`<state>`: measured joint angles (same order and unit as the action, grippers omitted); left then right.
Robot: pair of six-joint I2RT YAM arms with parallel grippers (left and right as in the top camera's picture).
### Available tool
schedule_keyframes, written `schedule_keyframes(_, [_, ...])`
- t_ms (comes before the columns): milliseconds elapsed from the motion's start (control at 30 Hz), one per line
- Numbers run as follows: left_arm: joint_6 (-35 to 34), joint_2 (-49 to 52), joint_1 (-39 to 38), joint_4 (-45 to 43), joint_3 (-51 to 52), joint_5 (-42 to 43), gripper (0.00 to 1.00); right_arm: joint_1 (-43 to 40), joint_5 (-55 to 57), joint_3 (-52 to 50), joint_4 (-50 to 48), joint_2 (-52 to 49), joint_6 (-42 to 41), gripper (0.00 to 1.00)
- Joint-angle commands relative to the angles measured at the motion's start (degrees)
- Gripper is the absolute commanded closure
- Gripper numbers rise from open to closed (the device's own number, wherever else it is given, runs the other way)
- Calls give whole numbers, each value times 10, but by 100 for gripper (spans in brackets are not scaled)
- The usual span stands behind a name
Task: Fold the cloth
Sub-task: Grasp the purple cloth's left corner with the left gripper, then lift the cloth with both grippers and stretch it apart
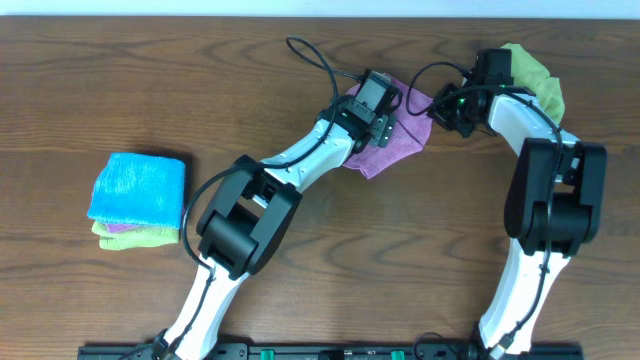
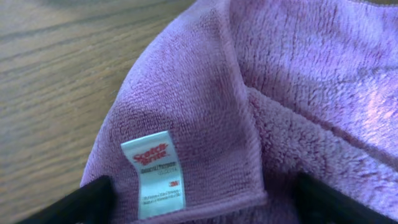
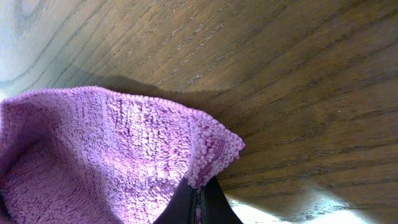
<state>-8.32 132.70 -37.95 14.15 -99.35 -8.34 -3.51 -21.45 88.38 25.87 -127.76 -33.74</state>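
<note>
Here we see the crumpled purple-pink terry cloth [image 1: 388, 150] lying on the brown wooden table [image 1: 100, 80], at its far middle, between the two arms. The left gripper [image 2: 205, 202] stands over it with jaws spread wide, the hemmed edge and the white sewn-in label [image 2: 153, 174] lying between them. The right gripper [image 3: 199, 202] is closed, pinching one corner of the cloth. We note a lime-green cloth [image 1: 530, 70] beyond the right arm.
</note>
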Motion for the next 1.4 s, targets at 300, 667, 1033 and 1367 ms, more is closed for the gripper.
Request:
schedule_keyframes(300, [4,1,0,-21,-11,-13,77,4,2,-8,14,-21,2,99])
schedule_keyframes(667, [4,-5,1,-28,-23,-108,94,4,0,-7,53,-17,52,99])
schedule_keyframes(1033, [4,-23,29,-10,-40,-145,94,5,5,-7,53,60,82,99])
schedule_keyframes(1367, [4,-59,67,9,-40,-153,94,37,3,-6,36,95,103,99])
